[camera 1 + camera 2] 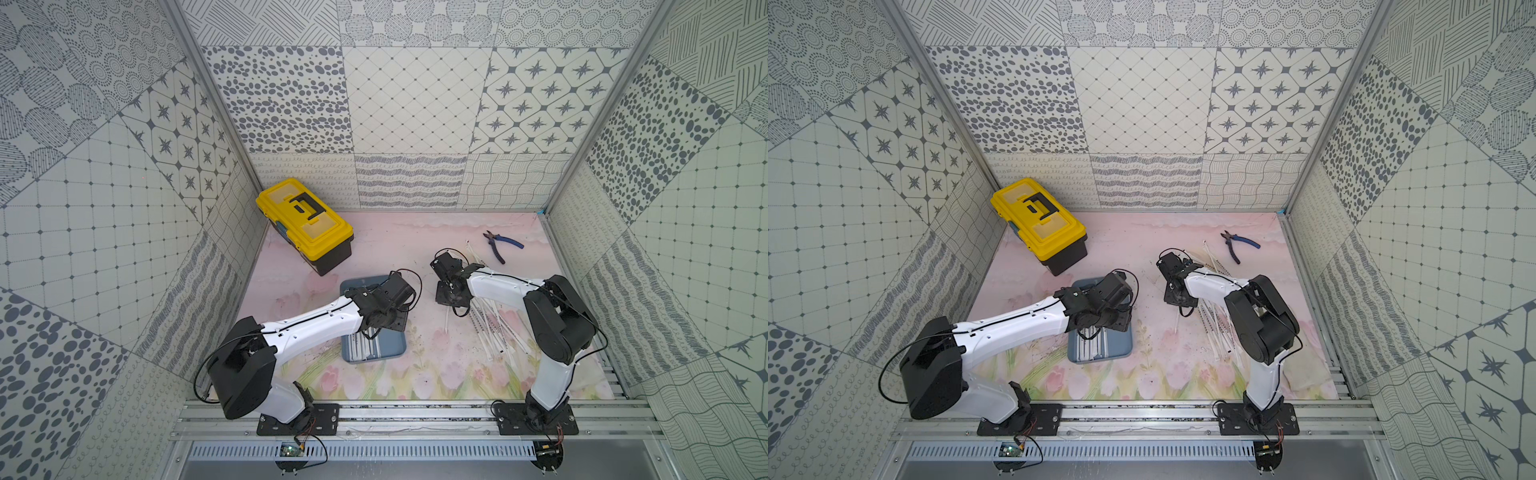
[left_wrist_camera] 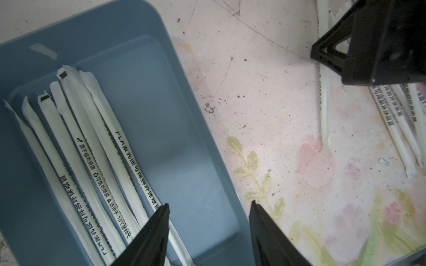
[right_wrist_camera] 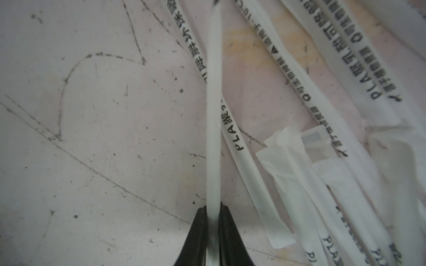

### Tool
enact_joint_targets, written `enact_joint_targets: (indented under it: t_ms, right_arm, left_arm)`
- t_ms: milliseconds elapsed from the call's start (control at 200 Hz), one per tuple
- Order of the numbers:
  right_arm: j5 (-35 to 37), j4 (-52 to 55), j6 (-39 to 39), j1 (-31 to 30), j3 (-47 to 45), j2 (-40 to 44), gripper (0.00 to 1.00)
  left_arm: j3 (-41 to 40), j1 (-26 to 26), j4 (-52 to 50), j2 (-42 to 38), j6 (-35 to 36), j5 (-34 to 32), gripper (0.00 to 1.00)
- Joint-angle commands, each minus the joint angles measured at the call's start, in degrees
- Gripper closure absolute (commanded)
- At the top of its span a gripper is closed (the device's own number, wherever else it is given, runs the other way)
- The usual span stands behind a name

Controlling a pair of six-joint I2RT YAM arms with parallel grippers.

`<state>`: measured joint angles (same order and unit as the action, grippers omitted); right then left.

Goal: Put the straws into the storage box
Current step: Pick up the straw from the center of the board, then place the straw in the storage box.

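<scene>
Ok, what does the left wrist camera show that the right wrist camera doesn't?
Left wrist only: the box with straws lying in it, and the open left gripper over it. Right wrist only: a close view of the right gripper shut on one straw. Both: loose straws on the pink mat.

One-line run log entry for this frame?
right gripper: shut on straw at loose pile | left gripper: open, empty, over storage box | boxed straws: several
</scene>
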<state>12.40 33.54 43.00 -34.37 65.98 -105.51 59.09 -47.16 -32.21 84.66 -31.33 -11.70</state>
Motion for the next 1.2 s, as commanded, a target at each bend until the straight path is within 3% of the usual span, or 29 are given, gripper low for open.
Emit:
enact_joint_targets:
  t_ms: [0, 165, 285, 385, 690, 956, 1196]
  right_arm:
    - [-0.2, -0.1, -0.1, -2.4, 0.2, 4.5, 0.89]
    - [-3.8, 1.1, 0.8, -13.2, 7.1, 7.1, 0.90]
    - [-9.4, -4.1, 2.4, -19.4, 11.5, 2.4, 0.90]
    - [-12.8, -7.1, 3.5, -21.1, 14.7, -3.2, 0.91]
    - [-19.6, -9.6, 7.1, -21.5, 16.7, -12.8, 0.91]
    - [-19.1, -9.2, 7.5, -21.5, 17.1, -15.4, 0.90]
    - [-16.9, -7.1, 5.9, -21.5, 19.6, -15.8, 0.81]
  left_arm:
    - [-0.9, 2.6, -2.3, -3.9, 1.4, -3.6, 0.40]
    - [-6.0, 12.4, -5.5, -14.0, 0.3, -2.7, 0.40]
    - [-10.3, 19.7, -6.6, -19.8, -1.0, -0.3, 0.41]
    - [-12.9, 23.5, -6.0, -22.4, -2.1, 3.1, 0.41]
    - [-14.3, 24.4, -3.8, -22.4, -3.3, 6.2, 0.41]
    - [-14.7, 24.4, -3.0, -22.0, -3.7, 7.1, 0.41]
    - [-14.4, 24.4, -2.8, -22.0, -3.7, 7.4, 0.41]
